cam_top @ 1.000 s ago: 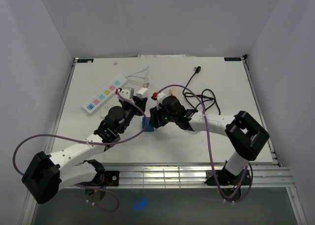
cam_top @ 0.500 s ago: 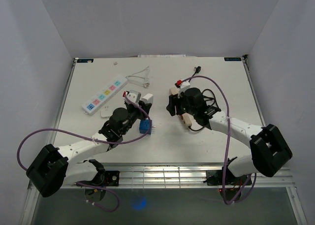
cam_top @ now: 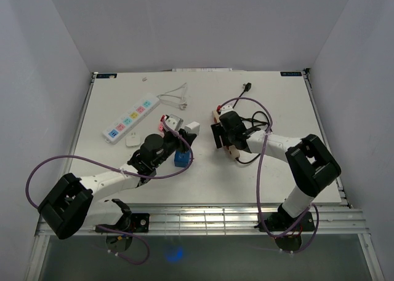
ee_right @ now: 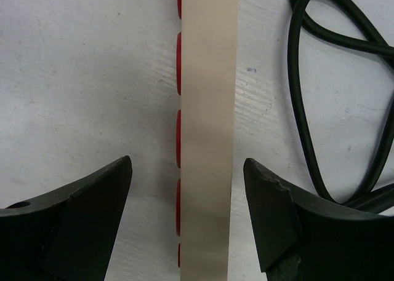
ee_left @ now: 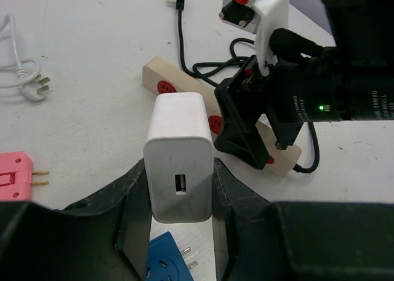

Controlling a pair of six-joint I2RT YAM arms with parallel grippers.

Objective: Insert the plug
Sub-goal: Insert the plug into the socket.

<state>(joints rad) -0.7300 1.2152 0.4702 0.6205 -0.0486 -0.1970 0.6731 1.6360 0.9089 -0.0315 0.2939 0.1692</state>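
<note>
Two claws share the work. The left claw [ee_left: 178, 195] is closed narrowly on a white charger [ee_left: 178, 146], a finger pressed to each flank, and holds it clear of the surface [cam_top: 277, 109] with its USB face toward the wrist camera. The prongs are hidden on the far side. The right claw [ee_right: 188, 170] stands wide and empty, its fingers straddling a beige strip [ee_right: 209, 78] that lies flat with a row of red sockets along one side. There is a gap at each finger, so it is not gripping.

Just beyond the charger, in the left wrist view, lie the strip and the right claw over it. A black cord [ee_right: 308, 78] loops beside the strip. A blue adapter [ee_left: 166, 265] sits under the left claw, a pink plug [ee_left: 15, 176] to its left, and a white cable [ee_left: 18, 78] farther off.

The step in hand looks like lining up: the charger is held but not seated. Next, the right claw likely needs to close on the strip to brace it, while the left claw squares the prongs to a red socket and presses in.
</note>
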